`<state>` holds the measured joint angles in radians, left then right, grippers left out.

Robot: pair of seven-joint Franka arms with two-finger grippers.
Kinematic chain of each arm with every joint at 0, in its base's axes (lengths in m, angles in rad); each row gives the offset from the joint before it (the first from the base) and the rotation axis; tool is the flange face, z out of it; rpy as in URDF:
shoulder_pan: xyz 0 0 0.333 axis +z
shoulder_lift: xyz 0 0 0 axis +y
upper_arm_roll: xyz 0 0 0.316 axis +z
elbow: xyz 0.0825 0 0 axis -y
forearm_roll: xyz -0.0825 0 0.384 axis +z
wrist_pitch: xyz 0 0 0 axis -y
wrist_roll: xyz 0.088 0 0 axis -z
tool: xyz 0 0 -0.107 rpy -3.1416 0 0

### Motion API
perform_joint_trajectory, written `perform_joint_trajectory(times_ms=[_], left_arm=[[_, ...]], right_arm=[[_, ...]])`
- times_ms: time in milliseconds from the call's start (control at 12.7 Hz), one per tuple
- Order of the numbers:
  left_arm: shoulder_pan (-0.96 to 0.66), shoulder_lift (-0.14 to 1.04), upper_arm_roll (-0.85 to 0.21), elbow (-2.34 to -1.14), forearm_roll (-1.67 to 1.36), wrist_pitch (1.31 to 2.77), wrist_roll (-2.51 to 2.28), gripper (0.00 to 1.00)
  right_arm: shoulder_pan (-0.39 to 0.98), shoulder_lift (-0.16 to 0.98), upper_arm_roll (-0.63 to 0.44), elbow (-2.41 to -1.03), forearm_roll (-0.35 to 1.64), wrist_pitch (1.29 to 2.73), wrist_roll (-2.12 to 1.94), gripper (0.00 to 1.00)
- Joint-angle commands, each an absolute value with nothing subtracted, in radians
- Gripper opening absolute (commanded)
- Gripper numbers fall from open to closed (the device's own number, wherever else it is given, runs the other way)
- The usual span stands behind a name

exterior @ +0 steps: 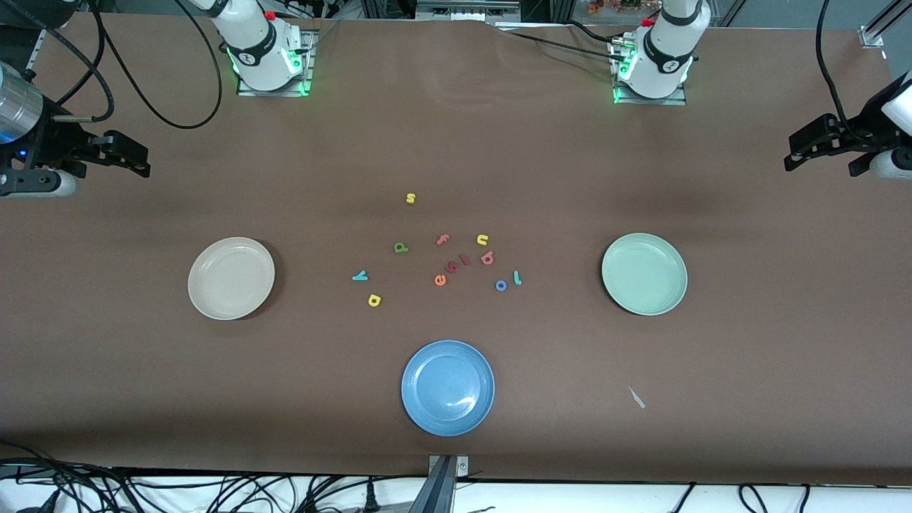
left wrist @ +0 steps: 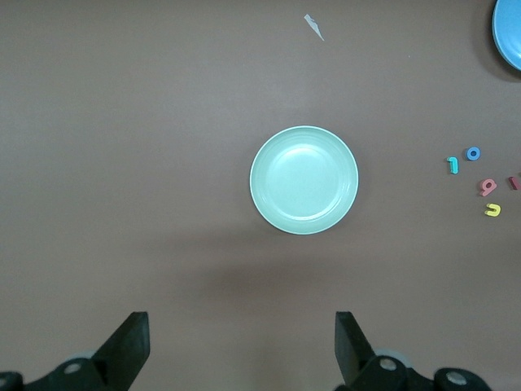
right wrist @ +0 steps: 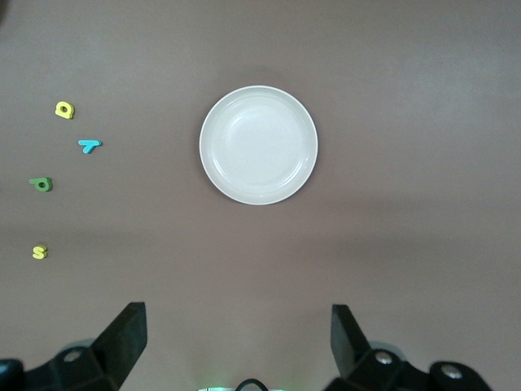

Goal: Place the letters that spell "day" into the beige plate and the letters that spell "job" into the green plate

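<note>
Mid-table, between two plates, lies a loose scatter of tiny foam letters. Round cream-beige plate [exterior: 231, 278] sits toward the right arm's end; round pale mint-green plate [exterior: 644, 273] toward the left arm's end. Both hold nothing. Round blue plate [exterior: 447, 387] lies nearer the front camera than the letters.

"Day" set, on the beige plate's side of the scatter: dark green "d" [exterior: 400, 247], teal "y" [exterior: 360, 276], yellow "a" [exterior: 374, 300], each apart from the others. "Job" set, on the green plate's side: salmon-red "b" [exterior: 487, 258], blue ring "o" [exterior: 501, 286], teal hooked "j" [exterior: 517, 278], with "o" and "j" just beside each other. Strays: yellow "s" [exterior: 410, 198], yellow "u" [exterior: 482, 239], salmon "f" [exterior: 443, 239], orange "e" [exterior: 439, 280]. Small pale scrap [exterior: 636, 397] lies on the cloth, nearer the camera than the green plate.

Right gripper [right wrist: 236, 346] hangs high over the table at its own end, jaws spread wide, holding nothing; its wrist view looks down on the beige plate. Left gripper [left wrist: 242, 346] likewise, spread and unladen, looking down on the green plate.

Judgement: no letter placed yet; the first pick is still to come. Next move likely calls for one arm to descend over a single letter on its own side and pinch it low and narrow. "o" and "j" crowd each other, so a careless close could nudge the neighbour.
</note>
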<state>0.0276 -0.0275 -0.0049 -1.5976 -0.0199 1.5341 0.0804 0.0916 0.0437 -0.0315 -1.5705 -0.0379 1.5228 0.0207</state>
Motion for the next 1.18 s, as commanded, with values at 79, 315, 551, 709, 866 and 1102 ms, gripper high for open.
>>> perform_joint_trajectory(times_ms=[79, 315, 551, 709, 866, 1102], left_arm=[[0.034, -0.023, -0.005, -1.582, -0.032, 1.511, 0.095, 1.00], [0.032, -0.017, -0.008, -1.588, -0.028, 1.511, 0.092, 1.00], [0.034, -0.009, -0.006, -1.588, -0.028, 1.511, 0.094, 1.00], [0.034, -0.006, -0.008, -1.583, -0.026, 1.511, 0.092, 1.00], [0.032, -0.005, -0.008, -1.582, -0.026, 1.511, 0.089, 1.00], [0.032, -0.005, -0.009, -1.582, -0.026, 1.513, 0.087, 1.00]], right_arm=[[0.087, 0.046, -0.028, -1.557, -0.051, 1.513, 0.015, 1.00], [0.087, 0.046, -0.029, -1.557, -0.051, 1.513, 0.015, 1.00], [0.087, 0.046, -0.029, -1.557, -0.051, 1.513, 0.015, 1.00], [0.087, 0.046, -0.029, -1.557, -0.051, 1.513, 0.015, 1.00], [0.087, 0.046, -0.029, -1.557, -0.051, 1.513, 0.015, 1.00], [0.087, 0.046, -0.029, -1.557, -0.051, 1.513, 0.015, 1.00]])
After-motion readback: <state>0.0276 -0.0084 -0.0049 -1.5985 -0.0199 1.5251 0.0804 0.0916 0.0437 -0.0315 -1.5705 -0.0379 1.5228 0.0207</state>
